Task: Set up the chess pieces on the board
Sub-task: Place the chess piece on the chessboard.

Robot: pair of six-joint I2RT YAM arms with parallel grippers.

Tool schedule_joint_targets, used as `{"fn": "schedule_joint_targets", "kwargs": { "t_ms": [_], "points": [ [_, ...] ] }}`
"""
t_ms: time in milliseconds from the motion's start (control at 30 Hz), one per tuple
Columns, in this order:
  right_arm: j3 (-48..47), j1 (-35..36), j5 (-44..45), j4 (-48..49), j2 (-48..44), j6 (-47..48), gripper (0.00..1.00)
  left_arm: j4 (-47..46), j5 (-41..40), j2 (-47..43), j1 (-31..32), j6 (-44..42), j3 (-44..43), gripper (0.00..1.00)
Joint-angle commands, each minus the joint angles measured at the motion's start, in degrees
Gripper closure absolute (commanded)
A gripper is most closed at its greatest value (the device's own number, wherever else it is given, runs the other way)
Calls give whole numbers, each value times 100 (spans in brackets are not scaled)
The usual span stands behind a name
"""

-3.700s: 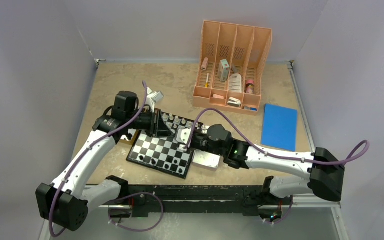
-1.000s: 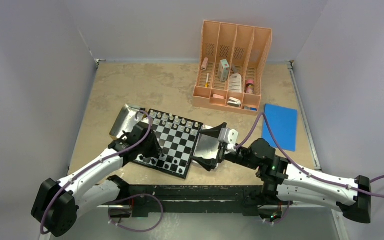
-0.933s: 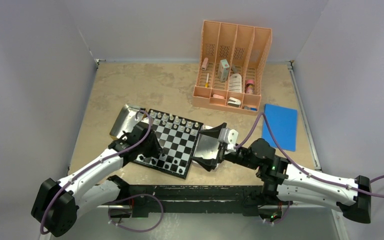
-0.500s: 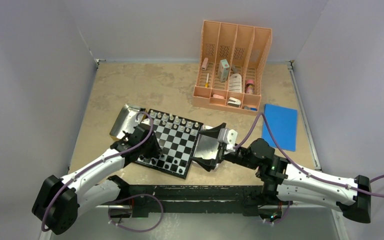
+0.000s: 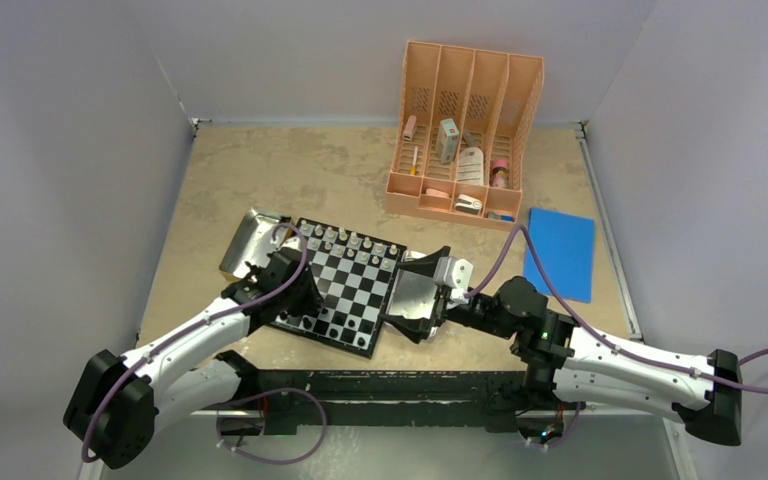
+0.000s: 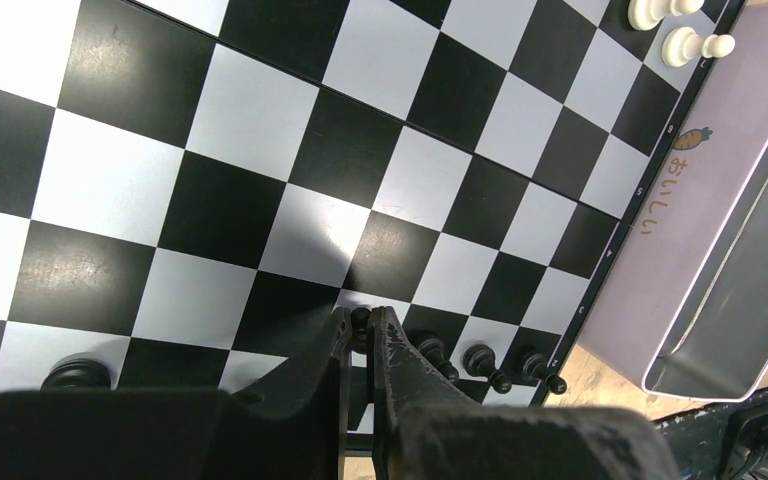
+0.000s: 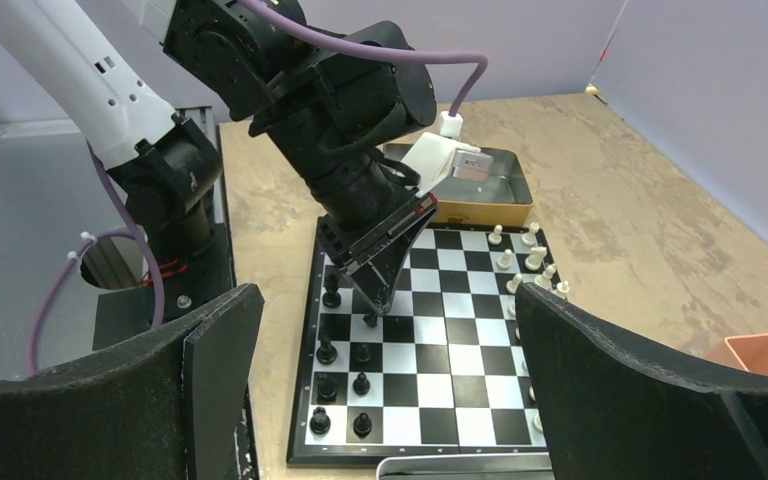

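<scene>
The board (image 5: 358, 287) lies in front of the arms, with white chess pieces (image 5: 345, 238) along its far edge and black chess pieces (image 7: 326, 350) in its two nearest rows. My left gripper (image 6: 361, 325) is shut on a small black pawn (image 6: 360, 316), held upright low over a square in the black side's second row. I cannot tell whether the pawn touches that square. Three more black pawns (image 6: 482, 360) stand in line beside it. My right gripper (image 7: 388, 298) hangs wide open with nothing in it beside the board's right edge, above a silver tray (image 5: 407, 302).
A second silver tray (image 5: 248, 240) sits at the board's far left corner. A peach desk organiser (image 5: 465, 135) with small items stands at the back, and a blue pad (image 5: 560, 252) lies to the right. The black base rail (image 5: 390, 385) runs along the near edge.
Earlier my left gripper was high over the board's middle and my right one over the board. Now the left is low over the near rows and the right has drawn back. Over the last second, almost nothing moved.
</scene>
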State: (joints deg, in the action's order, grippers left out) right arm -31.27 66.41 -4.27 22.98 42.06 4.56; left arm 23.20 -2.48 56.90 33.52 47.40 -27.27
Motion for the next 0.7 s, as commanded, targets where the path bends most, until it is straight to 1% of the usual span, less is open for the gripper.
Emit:
{"fn": "schedule_joint_targets", "kwargs": {
  "t_ms": [0,367,533,667],
  "points": [
    [-255,14,-117,268,-18,52,1,-161,-148,-22,41,-27,-22,100],
    [-231,11,-155,282,15,78,1,-8,-65,-104,78,-16,-152,85],
    [-233,17,-166,285,21,88,1,7,-43,-149,92,-32,-195,81],
    [-231,16,-179,289,38,98,1,9,-20,-123,101,-57,-226,80]
  ]
}}
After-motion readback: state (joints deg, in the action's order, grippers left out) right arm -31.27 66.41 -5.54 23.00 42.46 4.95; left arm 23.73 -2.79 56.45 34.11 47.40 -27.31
